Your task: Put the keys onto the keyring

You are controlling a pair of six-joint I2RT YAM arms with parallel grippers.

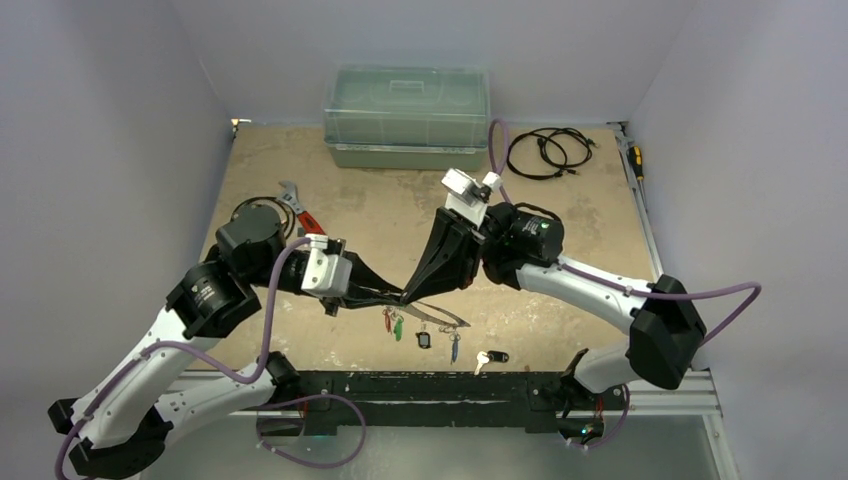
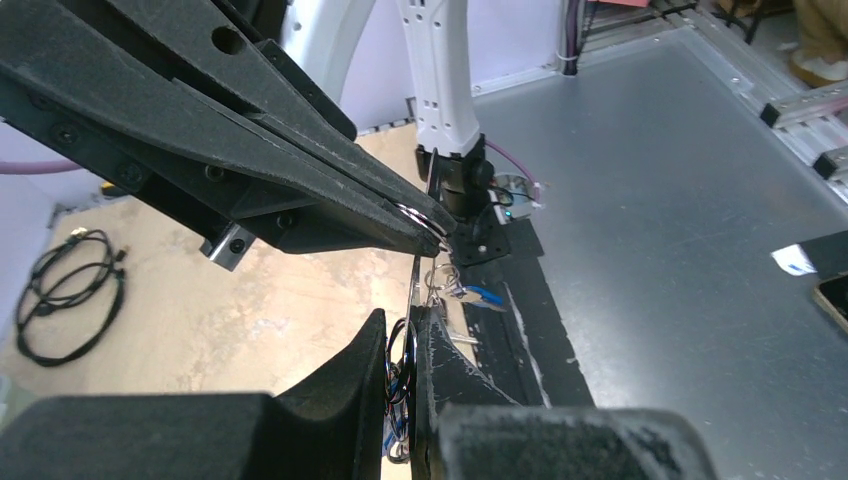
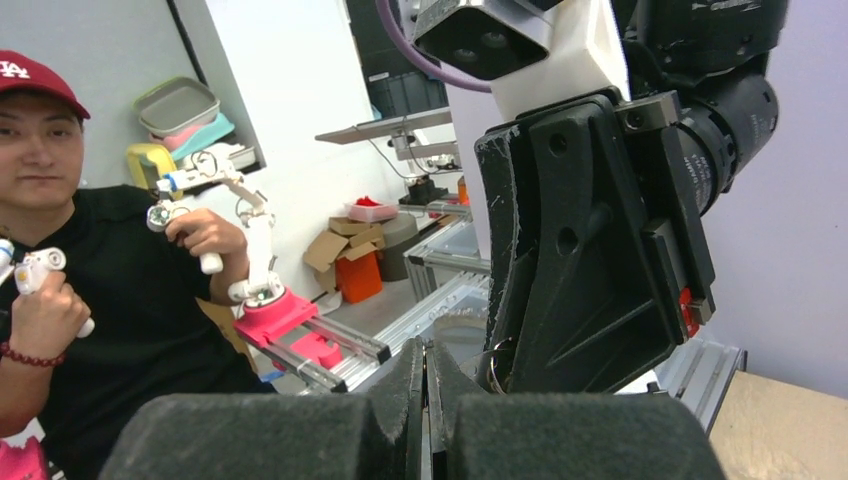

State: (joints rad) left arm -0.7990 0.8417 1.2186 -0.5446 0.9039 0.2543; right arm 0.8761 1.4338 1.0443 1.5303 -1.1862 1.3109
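Top view: left gripper [image 1: 392, 296] and right gripper [image 1: 412, 292] meet tip to tip over the middle of the table, at one end of the keyring [image 1: 440, 313]. Tagged keys [image 1: 392, 323] hang below it; one black-tagged key [image 1: 490, 357] lies apart on the table.

Left wrist: left fingers [image 2: 375, 400] are closed on the keyring's thin edge [image 2: 414, 285]. The right tips pinch a small wire loop [image 2: 432, 218].

Right wrist: right fingers [image 3: 400, 400] are almost touching, and what they hold can't be made out in this view.

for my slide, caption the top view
Left tool and right tool pinch the keyring; keys hang below, one key loose
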